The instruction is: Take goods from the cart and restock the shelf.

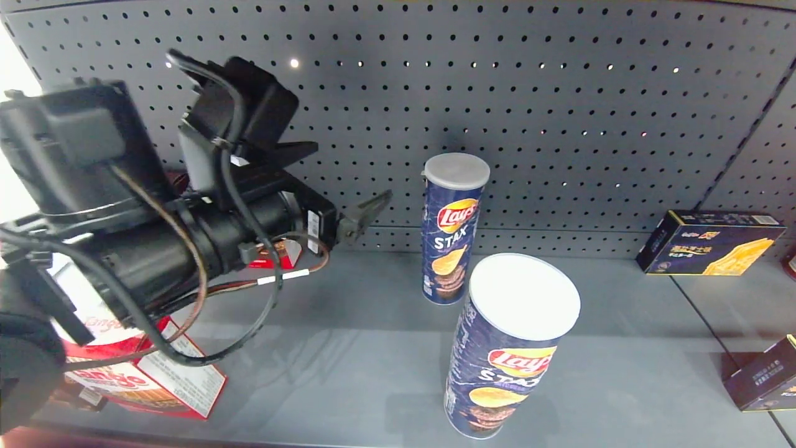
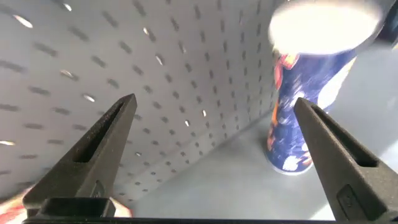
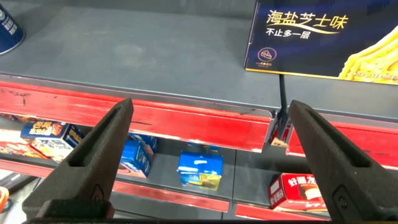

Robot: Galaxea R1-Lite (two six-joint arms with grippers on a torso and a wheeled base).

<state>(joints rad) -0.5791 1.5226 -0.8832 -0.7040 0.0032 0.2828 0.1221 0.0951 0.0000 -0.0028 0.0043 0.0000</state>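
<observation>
- Navy tubes with white lids: rear canister (image 1: 453, 230) and front canister (image 1: 507, 354), upright on the grey shelf (image 1: 348, 361).
- Jaws spread, empty: left gripper (image 2: 214, 102), beside the rear canister.
- Jaws spread, empty: right gripper (image 3: 211, 104), facing a red shelf edge (image 3: 186, 121).

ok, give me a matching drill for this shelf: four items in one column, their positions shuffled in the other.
Items:
1. rear chip can
2. front chip can
3. rear dark box
4. red box

Places:
A. front left corner
B. back right
C. centre, near the front edge
D. centre, close to the pegboard

Pairs: 1-D, 2-C, 3-B, 4-A
</observation>
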